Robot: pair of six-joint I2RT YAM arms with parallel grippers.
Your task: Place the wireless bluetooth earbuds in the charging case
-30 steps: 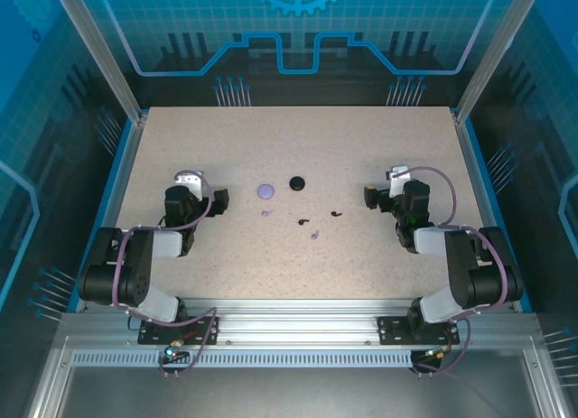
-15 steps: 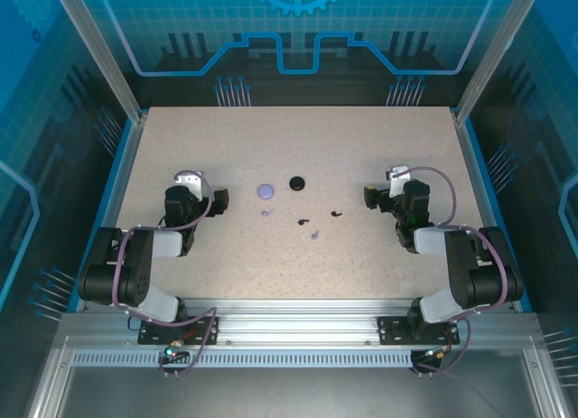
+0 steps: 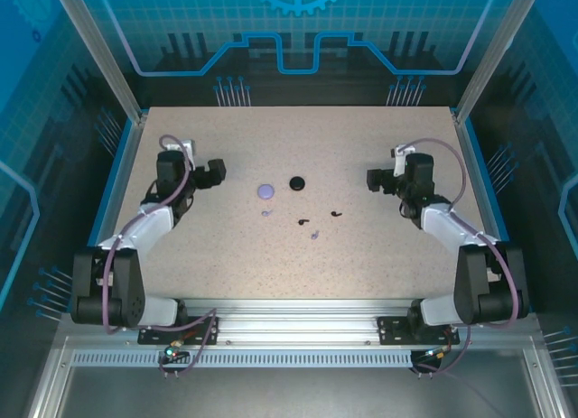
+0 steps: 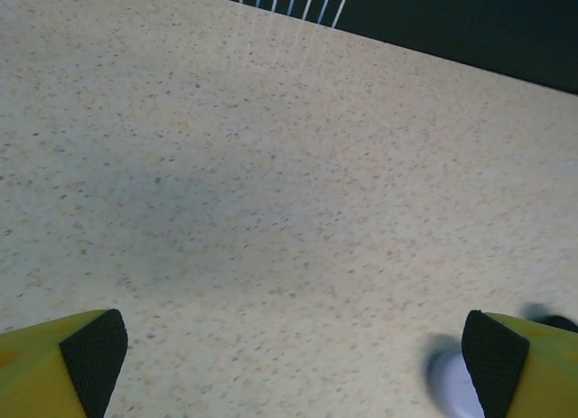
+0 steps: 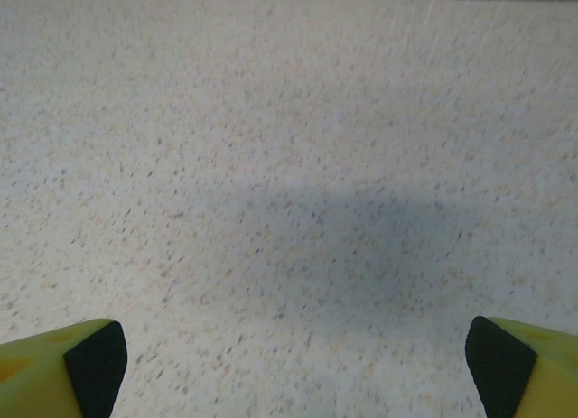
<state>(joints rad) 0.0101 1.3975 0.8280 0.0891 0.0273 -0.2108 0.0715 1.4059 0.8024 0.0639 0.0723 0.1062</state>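
The tabletop (image 3: 181, 274) is a matte beige slab, speckled all over with fine dark and orange flecks and framed by a blue border. Near its middle, a little toward the far edge, lie two coin-like round charging cases. The lavender case (image 3: 265, 190) is smooth and slightly domed, and the black case (image 3: 296, 182) sits near it on the right, a touch farther back, the two not touching.

On the front-edge side of the cases, four tiny stemmed earbuds lie loose on the bare surface, none of them in a case. A lavender earbud (image 3: 265, 214) rests just in front of the lavender case. A black earbud (image 3: 302, 223), curled like a comma, lies nearer the centre, with a second lavender earbud (image 3: 314, 235) just in front of it. A second black earbud (image 3: 336, 213) lies farther right.

The left gripper (image 3: 215, 172) hangs toward the left edge, pointing toward the far edge and clear of the cases. Its yellow plastic fingers (image 4: 95, 350), faced with black rubbery pads, are spread wide over bare surface (the lavender case shows as a blurred pale curve beside the right-hand pad). The right gripper (image 3: 373, 179) hangs toward the right edge, its matching fingers (image 5: 497, 364) also spread wide above a soft shadow on the speckled surface.
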